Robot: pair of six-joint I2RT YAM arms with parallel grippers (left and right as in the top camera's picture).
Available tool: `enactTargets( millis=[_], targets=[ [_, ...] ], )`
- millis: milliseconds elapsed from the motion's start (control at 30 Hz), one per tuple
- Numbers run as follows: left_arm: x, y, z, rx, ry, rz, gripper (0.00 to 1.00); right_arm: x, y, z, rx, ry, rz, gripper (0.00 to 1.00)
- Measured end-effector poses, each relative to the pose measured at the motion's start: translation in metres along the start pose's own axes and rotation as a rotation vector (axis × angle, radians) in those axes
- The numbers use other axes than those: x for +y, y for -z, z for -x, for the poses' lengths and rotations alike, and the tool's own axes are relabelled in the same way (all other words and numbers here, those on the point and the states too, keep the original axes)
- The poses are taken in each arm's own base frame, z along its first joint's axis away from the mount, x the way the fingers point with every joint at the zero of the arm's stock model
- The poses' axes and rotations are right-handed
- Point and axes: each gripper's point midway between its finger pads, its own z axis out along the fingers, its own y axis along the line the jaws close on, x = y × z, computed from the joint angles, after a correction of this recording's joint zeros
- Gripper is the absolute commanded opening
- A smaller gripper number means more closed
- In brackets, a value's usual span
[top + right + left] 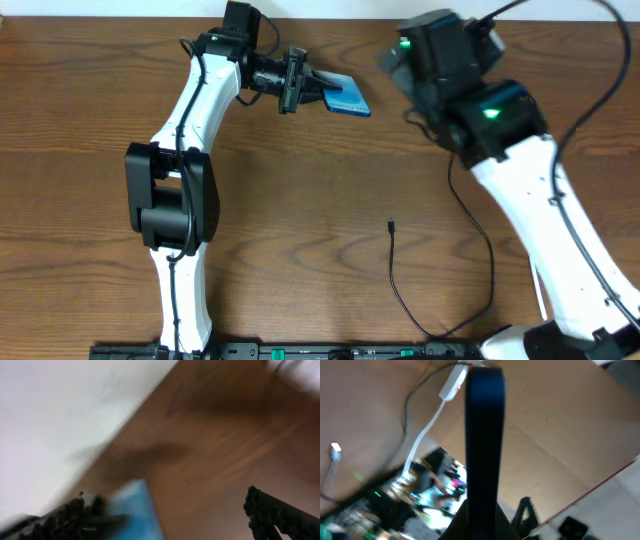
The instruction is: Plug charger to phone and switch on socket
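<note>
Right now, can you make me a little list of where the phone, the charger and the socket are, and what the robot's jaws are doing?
phone: gripped at one end by the left arm, near the far edge of the table
left jaws: shut on the phone
right jaws: open, holding nothing
charger: lying on the table, plug tip not in the phone
socket: shows only in the two wrist views; switch too blurry to read

The phone point(347, 96) is glowing blue-teal; the table point(300, 200) is showing brown wood grain. The charger point(392, 228) is running black — the socket point(454, 382) is showing white with red.
</note>
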Motion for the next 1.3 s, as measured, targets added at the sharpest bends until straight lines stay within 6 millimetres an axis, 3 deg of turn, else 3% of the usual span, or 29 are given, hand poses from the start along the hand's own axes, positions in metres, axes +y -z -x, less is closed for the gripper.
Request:
enactTargets(
  millis=[133,233,367,433,467,533,667,767,833,1033,1167,1300],
  targets=[
    [0.002,0.000,0.002,-0.012,-0.158,0.010,0.07,-0.054,0.001,-0.003,0.086,0.241,-0.183,0.99],
    [0.002,0.000,0.003,-0.018,-0.246,0.016,0.07,-0.085,-0.003,-0.012,0.165,0.325,-0.283,0.99],
    [0.007,0.000,0.010,-0.053,-0.337,0.052,0.07,-0.107,-0.015,-0.037,0.293,0.415,-0.317,0.99],
    [0.010,0.001,0.014,-0.068,-0.377,0.070,0.07,-0.113,-0.025,-0.058,0.378,0.470,-0.295,0.97],
    [0.011,0.001,0.015,-0.074,-0.396,0.078,0.07,-0.115,-0.028,-0.065,0.407,0.487,-0.286,0.89],
    [0.013,0.001,0.018,-0.087,-0.421,0.094,0.07,-0.120,-0.038,-0.083,0.470,0.528,-0.255,0.84],
    [0.020,0.003,0.025,-0.121,-0.432,0.140,0.07,-0.137,-0.054,-0.116,0.567,0.557,-0.237,0.91],
    [0.027,0.005,0.029,-0.147,-0.415,0.183,0.07,-0.146,-0.063,-0.138,0.631,0.556,-0.207,0.86],
    [0.031,0.006,0.031,-0.160,-0.410,0.202,0.07,-0.150,-0.066,-0.152,0.675,0.557,-0.180,0.81],
    [0.035,0.007,0.036,-0.184,-0.407,0.233,0.07,-0.168,-0.075,-0.184,0.754,0.566,-0.147,0.52],
    [0.036,0.008,0.037,-0.187,-0.405,0.238,0.07,-0.183,-0.083,-0.206,0.788,0.550,-0.136,0.49],
    [0.036,0.008,0.037,-0.187,-0.405,0.238,0.07,-0.191,-0.090,-0.223,0.803,0.523,-0.106,0.40]
  ],
)
